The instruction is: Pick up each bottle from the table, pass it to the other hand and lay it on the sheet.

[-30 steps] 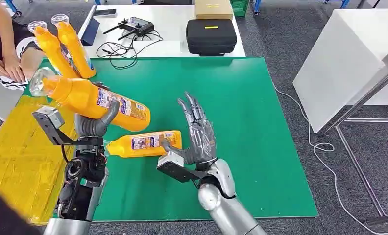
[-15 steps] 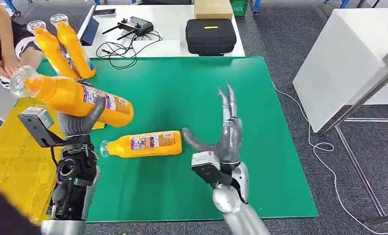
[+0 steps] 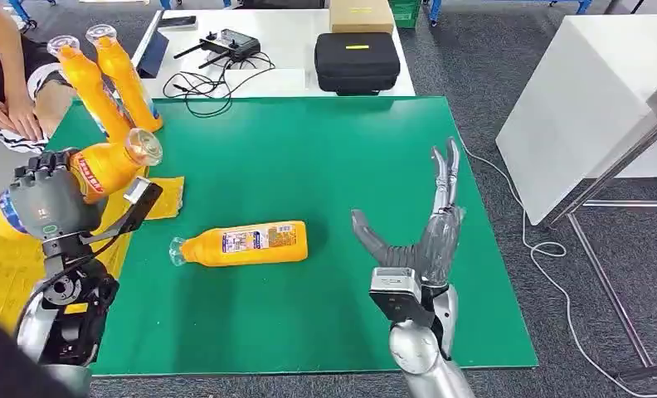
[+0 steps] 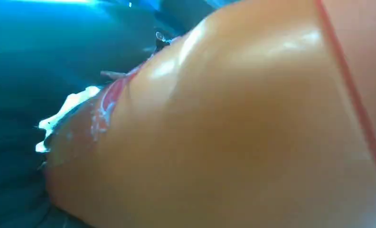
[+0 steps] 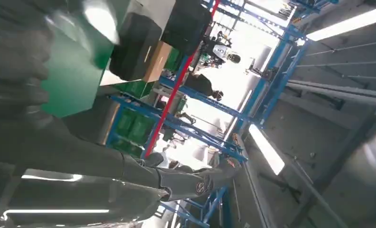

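At nine o'clock of the head view, the left hand (image 3: 41, 201) grips an orange bottle (image 3: 101, 166) around its body, with the clear cap pointing toward two o'clock, above the border between the yellow sheet (image 3: 18, 274) and the green mat (image 3: 325, 166). The left wrist view shows what the head view does not: the glossy orange wall of this held bottle (image 4: 233, 133) from very close, with a red line of its label, while the fingers cannot be seen there. Near the centre of the mat a second bottle (image 3: 242, 244) lies on its side, cap toward nine o'clock. The right hand (image 3: 425, 240) stands at five o'clock, well apart from that bottle, fingers straight and spread, thumb out toward ten o'clock, holding nothing. The right wrist view shows its dark fingers (image 5: 81, 161) against blue racks and ceiling lights. At eleven o'clock two more bottles (image 3: 109, 75) stand upright beside a person's arm (image 3: 2, 91).
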Controlling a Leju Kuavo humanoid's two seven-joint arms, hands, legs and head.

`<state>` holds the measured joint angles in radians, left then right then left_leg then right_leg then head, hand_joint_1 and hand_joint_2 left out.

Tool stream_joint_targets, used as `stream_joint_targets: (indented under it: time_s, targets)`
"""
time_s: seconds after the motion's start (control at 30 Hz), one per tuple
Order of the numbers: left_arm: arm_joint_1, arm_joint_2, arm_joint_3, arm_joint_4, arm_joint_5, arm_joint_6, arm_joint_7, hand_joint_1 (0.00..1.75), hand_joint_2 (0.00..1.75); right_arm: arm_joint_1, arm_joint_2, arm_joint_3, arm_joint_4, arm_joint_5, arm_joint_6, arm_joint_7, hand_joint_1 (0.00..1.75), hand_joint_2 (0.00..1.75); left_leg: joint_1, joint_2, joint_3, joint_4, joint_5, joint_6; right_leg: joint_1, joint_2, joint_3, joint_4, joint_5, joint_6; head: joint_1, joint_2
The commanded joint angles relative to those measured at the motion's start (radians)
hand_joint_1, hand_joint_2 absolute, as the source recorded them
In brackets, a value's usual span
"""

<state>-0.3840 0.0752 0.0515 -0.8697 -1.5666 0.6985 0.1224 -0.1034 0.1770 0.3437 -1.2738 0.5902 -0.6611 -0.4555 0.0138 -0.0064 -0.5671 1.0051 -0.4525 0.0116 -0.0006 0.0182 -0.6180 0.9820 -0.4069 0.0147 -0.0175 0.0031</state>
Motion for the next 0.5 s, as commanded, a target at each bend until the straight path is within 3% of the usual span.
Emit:
stream_joint_targets:
  time_s: [0.03,0.23,0.27,0.3,0.33,0.5]
  targets:
    - [-0.093,0.075,0.030,0.272,0.022,0.000,-0.179,1.75,1.75,0.004,-0.050,0.003,0.007,0.018,0.043,-0.012,0.00,1.75,0.000,0.002,0.004,-0.002,-0.001,0.000,0.000,0.000,0.003,-0.001,-0.001,0.001,0.001,0.000]
    - [-0.110,0.095,0.035,0.355,-0.004,0.000,-0.171,1.75,1.75,0.003,-0.050,-0.002,0.014,0.021,0.058,-0.015,0.00,1.75,0.000,0.000,0.005,-0.002,-0.002,0.000,0.000,-0.003,0.005,-0.001,-0.002,0.000,0.000,0.000]
    - [-0.116,0.114,0.009,0.395,-0.004,0.000,-0.150,1.75,1.75,0.003,-0.050,-0.004,0.016,0.022,0.065,-0.012,0.00,1.75,0.000,0.001,0.007,-0.002,-0.002,0.000,0.001,-0.002,0.007,-0.002,-0.003,0.000,0.000,0.000]
    - [-0.151,0.154,-0.135,0.505,-0.004,0.000,-0.035,1.75,1.75,0.001,-0.051,-0.005,0.021,0.026,0.070,-0.012,0.00,1.75,0.000,0.000,0.005,-0.002,-0.002,0.000,0.000,-0.002,0.005,-0.002,-0.002,0.000,0.000,0.000]
    - [-0.174,0.162,-0.176,0.572,-0.004,0.000,-0.005,1.75,1.75,-0.002,-0.047,-0.010,0.027,0.028,0.071,-0.014,0.00,1.75,0.000,0.000,0.004,-0.002,-0.001,0.000,0.000,-0.002,0.004,-0.002,-0.001,0.000,0.000,0.000]
    - [-0.149,0.162,-0.137,0.604,0.028,-0.049,-0.066,1.75,1.75,0.005,-0.038,-0.005,0.008,0.075,0.106,0.002,0.00,1.75,0.000,0.002,0.006,-0.002,-0.002,0.000,0.000,-0.001,0.005,-0.002,-0.002,0.000,0.000,0.000]
